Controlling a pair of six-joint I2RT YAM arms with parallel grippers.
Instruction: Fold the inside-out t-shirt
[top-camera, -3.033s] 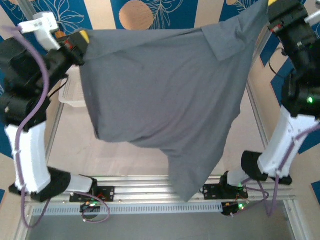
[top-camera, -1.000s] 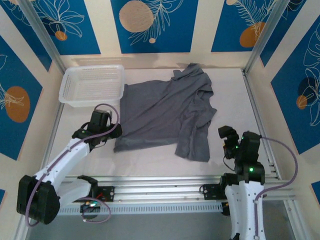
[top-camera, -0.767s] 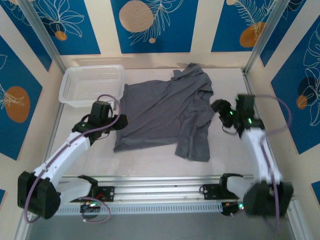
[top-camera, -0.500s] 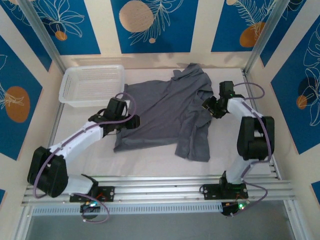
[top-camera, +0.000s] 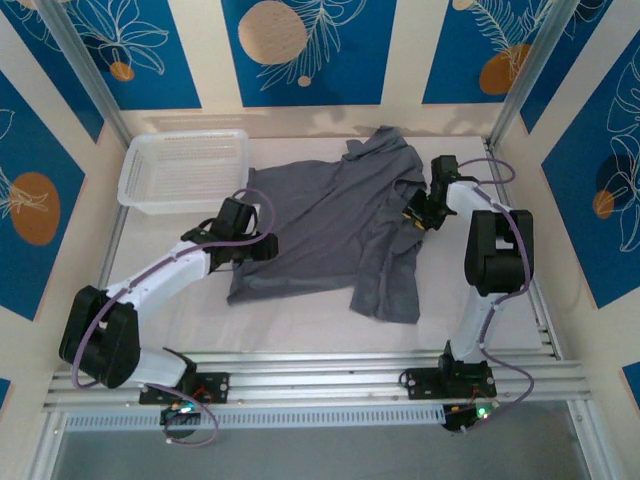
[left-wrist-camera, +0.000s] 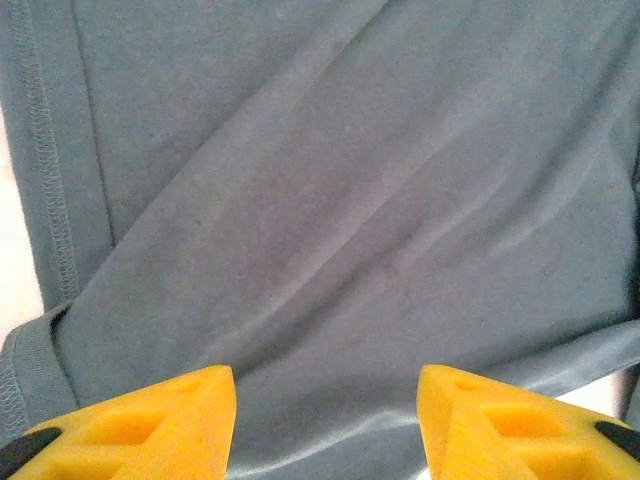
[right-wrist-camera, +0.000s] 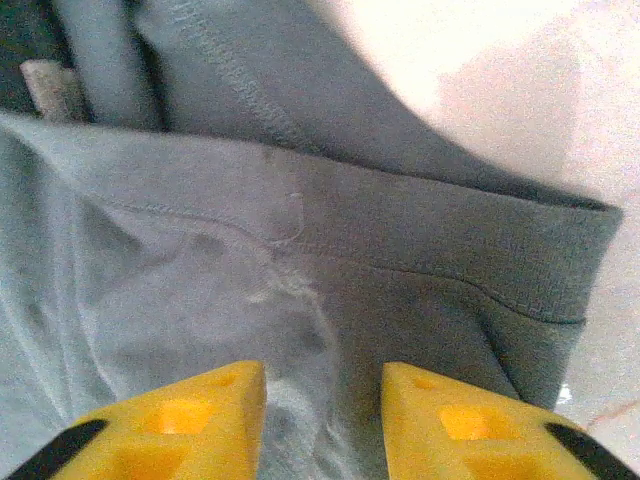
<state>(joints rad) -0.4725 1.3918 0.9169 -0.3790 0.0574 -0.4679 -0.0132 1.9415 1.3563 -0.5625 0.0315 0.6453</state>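
The counter (top-camera: 300, 310) carries the inside-out t-shirt (top-camera: 330, 230), which lies rumpled across its middle and stretches from one of my arms to the other. My left pincer (top-camera: 262, 245) sits low over the shirt's left edge, tips apart above flat cloth. My right pincer (top-camera: 413, 215) is at the right edge, straddling a puckered hem. It is not gripping. My right arm is nearer its own edge than my left.
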